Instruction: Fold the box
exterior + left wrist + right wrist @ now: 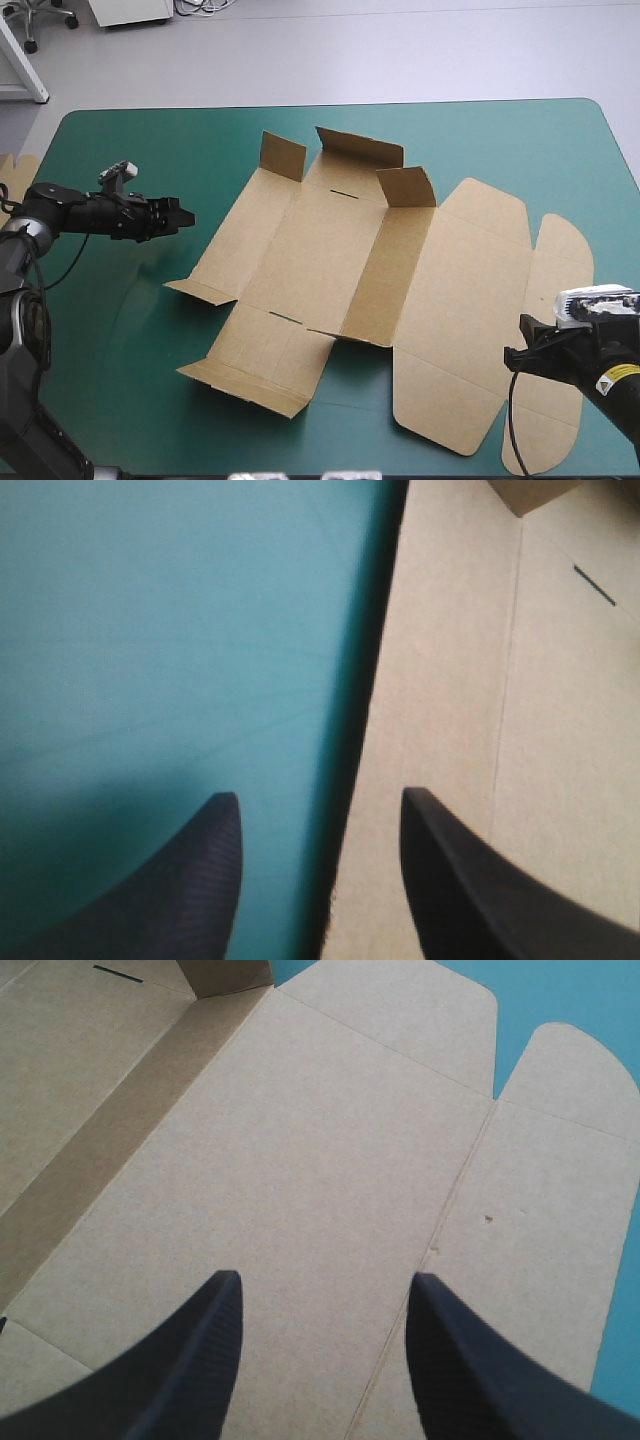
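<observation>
The brown box (380,290) lies as a cut sheet in the middle of the teal-green cover, mostly flat, with a few small flaps at its far end and left side raised. My left gripper (180,216) hovers open just left of the sheet's left edge; in its wrist view the left gripper (320,815) straddles the brown box (470,730) edge, nothing between the black fingers. My right gripper (525,350) is open above the sheet's near right part. From the right wrist, the right gripper (325,1295) looks over the wide flat panel of the box (300,1160).
A bit of more brown board (18,172) shows at the table's left edge. Bare teal-green cover (130,330) stretches between the left arm and the sheet. The rounded lid flaps (560,260) reach close to the table's right edge.
</observation>
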